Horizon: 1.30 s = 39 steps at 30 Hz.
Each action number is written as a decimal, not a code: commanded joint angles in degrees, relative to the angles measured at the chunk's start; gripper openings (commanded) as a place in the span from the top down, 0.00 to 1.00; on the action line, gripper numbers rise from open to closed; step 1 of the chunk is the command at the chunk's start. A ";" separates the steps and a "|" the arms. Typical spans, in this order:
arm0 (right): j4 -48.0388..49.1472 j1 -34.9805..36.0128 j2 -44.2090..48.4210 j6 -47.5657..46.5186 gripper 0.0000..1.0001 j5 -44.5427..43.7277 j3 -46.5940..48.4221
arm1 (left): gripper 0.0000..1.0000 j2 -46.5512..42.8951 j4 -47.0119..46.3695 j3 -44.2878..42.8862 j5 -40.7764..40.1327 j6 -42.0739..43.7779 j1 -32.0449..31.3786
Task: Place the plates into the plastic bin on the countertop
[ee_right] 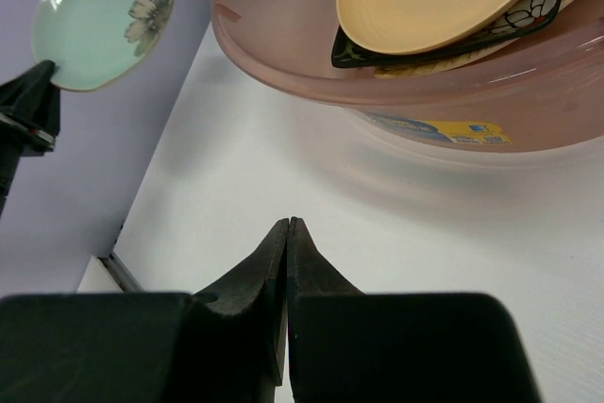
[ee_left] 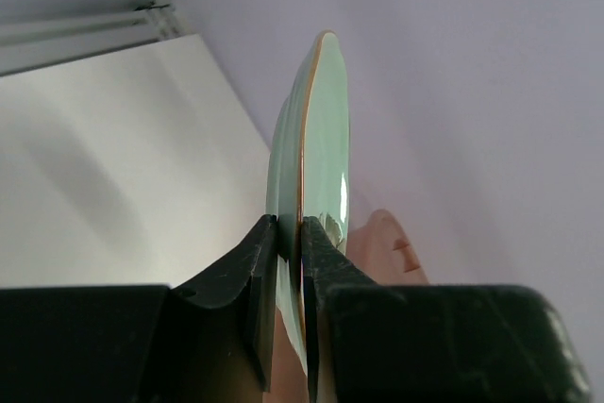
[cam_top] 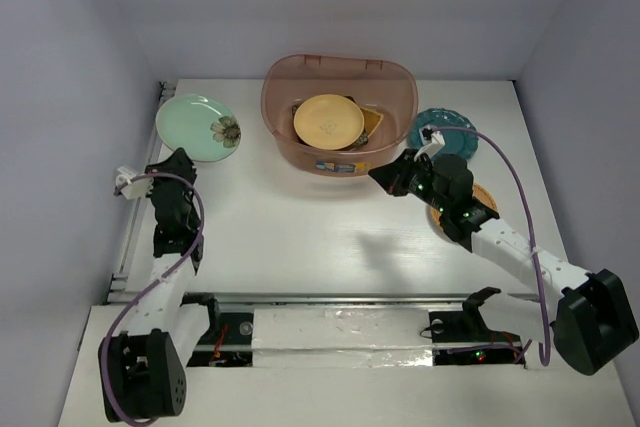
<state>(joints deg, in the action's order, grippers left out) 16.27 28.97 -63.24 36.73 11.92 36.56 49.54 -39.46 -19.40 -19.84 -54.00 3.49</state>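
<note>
My left gripper (ee_left: pixel 288 224) is shut on the near rim of the mint green floral plate (cam_top: pixel 198 127), which the left wrist view shows edge-on (ee_left: pixel 321 139). In the right wrist view this plate (ee_right: pixel 99 16) is held up above the countertop at the far left. The plastic bin (cam_top: pixel 275 117) stands at the back middle and holds a yellow plate (cam_top: pixel 328 120) lying on a black square floral plate (ee_right: pixel 533 11). My right gripper (cam_top: pixel 378 175) hovers just in front of the bin, shut and empty (ee_right: pixel 288 222). A teal scalloped plate (cam_top: pixel 447 130) and a woven round plate (cam_top: pixel 483 197) lie partly hidden under the right arm.
The white countertop (cam_top: pixel 300 237) has a metal rail (cam_top: pixel 125 247) along its left edge. Purple walls close in the back and both sides. The bin's blue label (ee_right: pixel 444 127) faces the arms.
</note>
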 commanded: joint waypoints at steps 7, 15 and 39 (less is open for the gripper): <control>0.78 0.47 1.37 -1.49 0.96 -1.90 1.50 | 1.00 3.80 -17.48 -15.92 10.07 -1.90 -4.44; 0.25 0.47 2.86 -1.58 0.96 -2.87 1.33 | 1.00 18.30 -21.88 -28.22 14.29 1.00 -16.91; -2.12 0.47 5.85 -2.63 0.96 -8.23 1.06 | 1.00 59.53 -17.85 -54.34 24.15 0.47 -25.55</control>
<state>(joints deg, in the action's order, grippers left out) 13.23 28.97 -57.78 35.33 4.91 36.56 111.24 -48.03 -68.27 3.66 -51.51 -21.71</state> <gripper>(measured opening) 0.041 0.076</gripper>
